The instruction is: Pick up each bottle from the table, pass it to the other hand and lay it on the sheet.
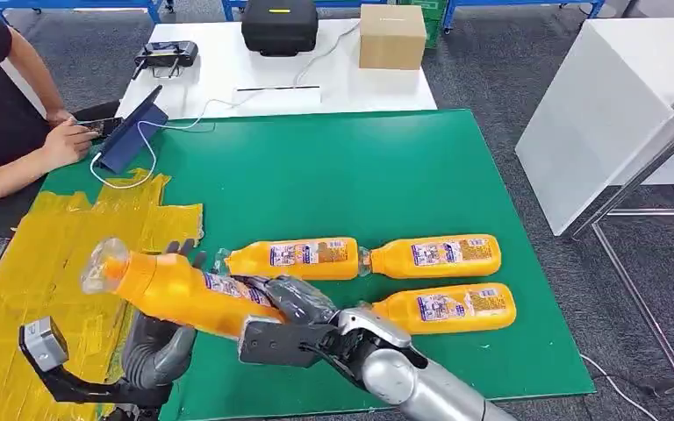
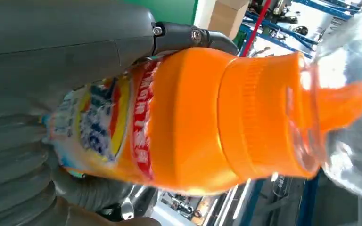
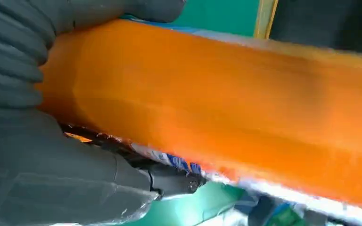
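An orange bottle [image 1: 184, 294] with a clear cap hangs tilted above the edge of the yellow sheet [image 1: 44, 263], cap toward the sheet. My right hand [image 1: 294, 320] grips its base end, and the right wrist view shows grey fingers [image 3: 19, 52] wrapped on the orange bottle [image 3: 217, 103]. My left hand [image 1: 154, 351] comes from below and is open around the middle, its fingertips [image 1: 184, 250] showing behind the bottle. In the left wrist view the thumb [image 2: 75, 52] lies along the labelled bottle [image 2: 184, 117]. Three more orange bottles [image 1: 294, 257] [image 1: 434, 254] [image 1: 443, 307] lie on the green mat [image 1: 333, 175].
A person [image 1: 0, 132] sits at the far left, hands by a blue tablet [image 1: 136, 132] with a white cable. On the white table behind are a black case [image 1: 279, 26], a cardboard box [image 1: 392, 35] and a controller [image 1: 165, 57]. Another white table [image 1: 614, 105] stands at the right.
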`<state>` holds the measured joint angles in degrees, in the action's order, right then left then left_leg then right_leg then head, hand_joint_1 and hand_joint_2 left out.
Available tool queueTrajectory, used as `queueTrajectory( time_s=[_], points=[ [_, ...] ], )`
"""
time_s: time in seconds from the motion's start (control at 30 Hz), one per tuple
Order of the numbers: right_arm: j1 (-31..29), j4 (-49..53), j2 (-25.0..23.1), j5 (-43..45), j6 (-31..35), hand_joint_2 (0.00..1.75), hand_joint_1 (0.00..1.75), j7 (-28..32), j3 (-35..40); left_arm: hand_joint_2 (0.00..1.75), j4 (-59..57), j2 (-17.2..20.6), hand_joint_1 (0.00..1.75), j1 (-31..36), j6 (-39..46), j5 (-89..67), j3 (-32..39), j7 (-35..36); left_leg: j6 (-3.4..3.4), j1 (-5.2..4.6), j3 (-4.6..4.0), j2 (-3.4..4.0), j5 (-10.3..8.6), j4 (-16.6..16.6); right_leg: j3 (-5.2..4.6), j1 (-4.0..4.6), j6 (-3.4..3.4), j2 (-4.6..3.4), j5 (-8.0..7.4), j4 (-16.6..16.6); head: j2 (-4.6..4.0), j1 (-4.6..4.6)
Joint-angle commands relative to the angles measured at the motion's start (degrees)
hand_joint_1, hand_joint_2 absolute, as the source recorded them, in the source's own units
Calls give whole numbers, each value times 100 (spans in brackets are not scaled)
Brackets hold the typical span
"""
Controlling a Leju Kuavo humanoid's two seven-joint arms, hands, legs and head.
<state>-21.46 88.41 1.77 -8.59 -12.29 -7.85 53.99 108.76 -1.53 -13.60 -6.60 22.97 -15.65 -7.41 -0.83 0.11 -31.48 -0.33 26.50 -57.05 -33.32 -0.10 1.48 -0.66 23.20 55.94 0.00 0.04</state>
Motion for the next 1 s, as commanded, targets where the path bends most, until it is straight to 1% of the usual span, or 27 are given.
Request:
queueTrajectory(
  time_s=[0.03,0.13,0.17,0.2,0.23,0.27,0.33,0.37,0.4,0.47,0.53,0.63,0.67,0.8,0.87,0.9,0.93,1.0],
  points=[
    [-273,-805,-230,-11,-149,175,175,185,740,175,-326,-83,0,311,40,-56,-77,-14,6,2,17,4,3,7,16,2,-1,4,2,-7,0,2],
    [-186,-888,-334,-148,-77,175,175,254,740,175,-308,-89,2,317,81,-146,-22,-15,4,1,17,-1,1,9,15,1,-1,4,3,-6,0,2],
    [-186,-888,-334,-148,-77,175,175,254,740,175,-308,-89,19,317,81,-146,-22,-15,6,4,20,0,3,10,20,5,-2,6,4,-10,2,4],
    [-201,-867,-331,-140,-78,175,175,252,719,175,-308,-75,148,302,72,-143,-14,-15,7,4,26,1,5,13,24,5,-2,7,6,-12,2,0],
    [-226,-842,-352,-155,-79,175,175,241,707,175,-303,-43,175,265,68,-147,22,-22,5,3,20,2,4,9,18,3,-1,6,5,-8,0,2],
    [-260,-850,-405,-175,-82,175,175,212,705,175,-306,-11,175,233,53,-148,77,-52,7,5,22,1,5,10,21,5,-2,10,6,-10,0,0],
    [-428,-1001,-658,-151,-117,175,175,59,681,175,-378,83,175,230,-113,-80,296,-156,4,-1,14,7,3,6,9,0,-1,-1,3,-2,0,2],
    [-669,-1045,-637,-28,-122,175,175,-164,789,175,-426,57,175,226,-244,-53,449,-157,6,1,19,13,6,8,13,2,-2,-6,4,-3,0,4],
    [-873,-1062,-624,163,-89,175,175,-247,836,175,-489,4,175,229,-440,-57,614,-164,5,0,13,27,5,4,4,0,-2,-20,0,2,0,2],
    [-986,-1071,-601,257,-56,175,175,-288,848,175,-532,-84,175,240,-605,-99,759,-141,7,0,12,26,5,4,4,0,-3,-18,0,4,0,2],
    [-906,-958,-450,274,-28,175,175,-287,814,175,-502,-142,175,224,-678,-104,699,-126,6,3,11,11,1,5,8,3,-2,0,1,-2,0,2],
    [-639,-687,-92,247,51,175,175,-227,687,175,-423,-224,175,174,-576,-238,478,-78,5,2,14,-15,-2,7,18,3,2,14,4,-7,0,2],
    [-593,-657,-37,229,70,175,175,-203,667,175,-415,-224,175,174,-546,-246,440,-85,4,3,20,-22,-1,11,27,4,4,24,6,-14,0,2],
    [-495,-624,38,138,146,175,175,-153,595,175,-403,-160,175,161,-481,-214,398,-144,4,0,15,-14,0,7,19,1,2,14,6,-8,0,4],
    [-361,-532,90,-108,345,175,175,-97,462,175,-349,-160,175,135,-356,-334,453,-235,6,-1,18,-12,2,8,22,0,1,16,7,-8,0,4],
    [-293,-447,151,-444,518,175,0,-112,400,175,-289,-190,175,134,-128,-708,519,-381,5,0,12,-11,0,5,15,1,0,14,5,-6,0,2],
    [-215,-341,238,-795,693,0,0,-213,309,175,-244,-236,175,151,46,-1004,558,-480,7,2,16,-15,1,6,20,3,0,20,7,-9,0,2],
    [78,-92,376,-1159,889,0,0,-256,-49,175,-170,-319,175,258,646,-1944,720,-673,6,2,11,-24,-1,3,18,4,1,27,7,-8,0,2]
  ],
)
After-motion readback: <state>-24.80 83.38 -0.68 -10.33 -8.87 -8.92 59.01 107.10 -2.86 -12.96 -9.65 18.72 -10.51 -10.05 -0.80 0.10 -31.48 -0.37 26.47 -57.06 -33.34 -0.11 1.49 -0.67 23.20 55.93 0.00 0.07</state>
